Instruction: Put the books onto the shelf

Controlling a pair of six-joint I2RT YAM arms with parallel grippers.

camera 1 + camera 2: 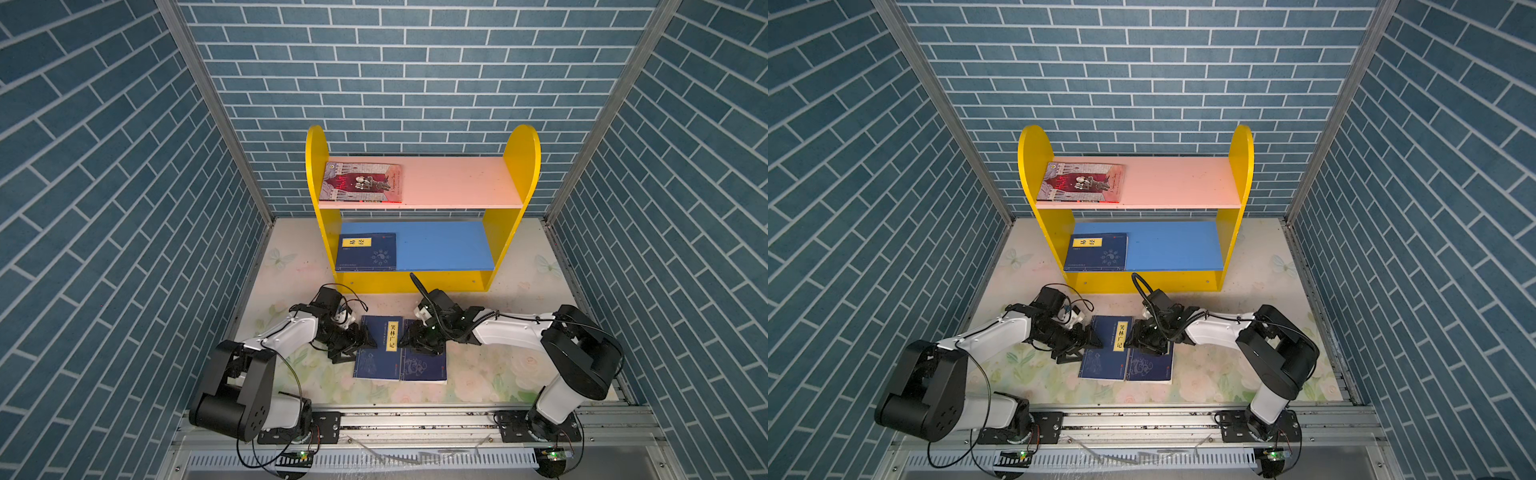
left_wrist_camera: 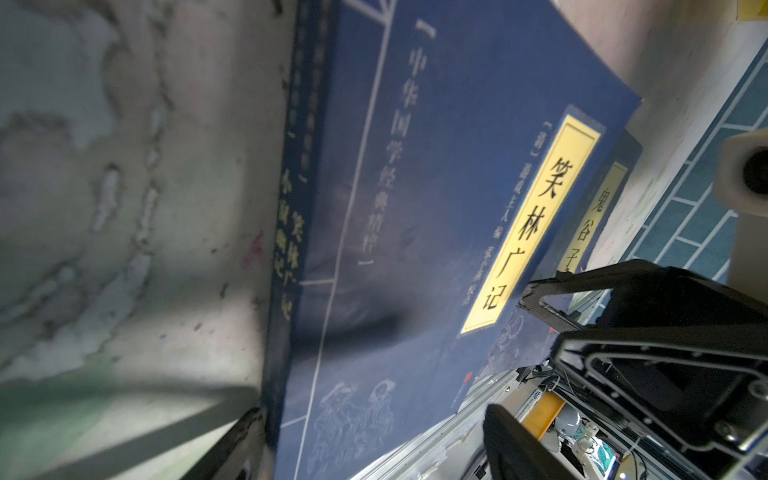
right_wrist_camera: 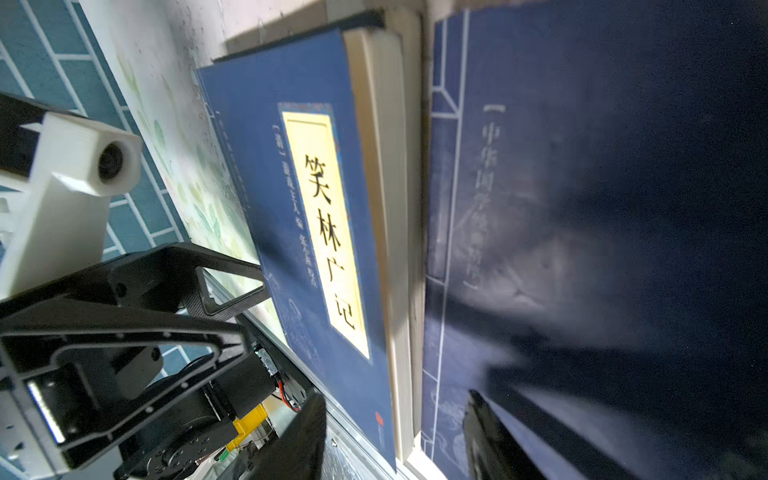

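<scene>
Left hand (image 1: 371, 341) is hovering, spread, at the spine of the top navy book (image 1: 380, 363) lying on the surface (image 1: 498, 374); it is looking thin, light, floppy, so I'd pinch that spine. Right hand (image 1: 405, 343) is sitting half-spread over the neighbouring book (image 1: 424, 368). Shelf (image 1: 316, 166) is holding an illustrated book (image 1: 361, 183) above, another navy book (image 1: 365, 251) below.

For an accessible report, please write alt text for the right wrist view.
A navy book with a yellow title label lies on a second book, beside another navy cover. The left gripper, jaws open, sits at its far edge.
</scene>
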